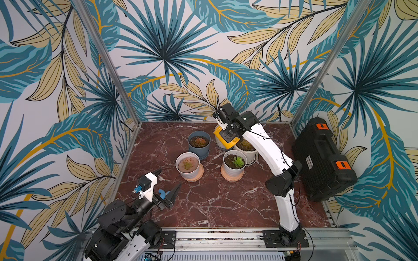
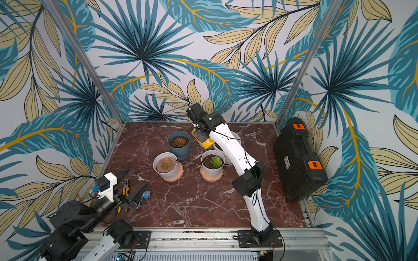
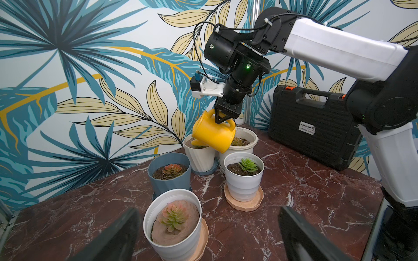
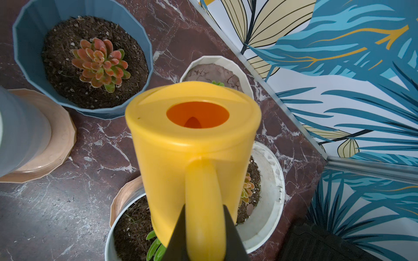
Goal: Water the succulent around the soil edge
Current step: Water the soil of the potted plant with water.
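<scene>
From the right wrist camera, the watering can hides most of the green succulent, and the right tool is cut off by the picture's edge. The spout tip is lost inside the ribbed white pot; I cannot tell if water runs. In a top view the right arm covers part of the wide white pot. The left tool shows as two blurred fingers. Near the worktop's near-left corner, pliers lie half hidden behind that tool. I cannot read the case label: too small.
</scene>
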Motion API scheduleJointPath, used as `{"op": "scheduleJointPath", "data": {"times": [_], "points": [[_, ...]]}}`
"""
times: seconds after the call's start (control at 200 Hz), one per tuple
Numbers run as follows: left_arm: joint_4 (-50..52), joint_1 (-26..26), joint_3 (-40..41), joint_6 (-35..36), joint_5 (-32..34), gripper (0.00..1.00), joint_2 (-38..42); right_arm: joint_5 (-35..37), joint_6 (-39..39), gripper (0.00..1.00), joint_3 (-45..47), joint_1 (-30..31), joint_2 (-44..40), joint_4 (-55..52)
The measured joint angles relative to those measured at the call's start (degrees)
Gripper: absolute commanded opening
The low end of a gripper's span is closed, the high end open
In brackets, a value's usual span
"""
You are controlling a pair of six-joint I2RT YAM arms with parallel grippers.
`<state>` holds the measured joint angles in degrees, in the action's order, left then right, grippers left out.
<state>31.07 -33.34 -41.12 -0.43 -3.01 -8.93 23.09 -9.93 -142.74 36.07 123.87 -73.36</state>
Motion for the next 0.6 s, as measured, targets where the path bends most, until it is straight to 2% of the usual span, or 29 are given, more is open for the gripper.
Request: {"op": "scheduleJointPath", "data": {"times": [0.596], "points": [[0.0,0.0,0.0,0.0,0.0,1.00,0.0,1.8,-0.6,0.03,-1.0,-0.1,1.0,1.4]]}}
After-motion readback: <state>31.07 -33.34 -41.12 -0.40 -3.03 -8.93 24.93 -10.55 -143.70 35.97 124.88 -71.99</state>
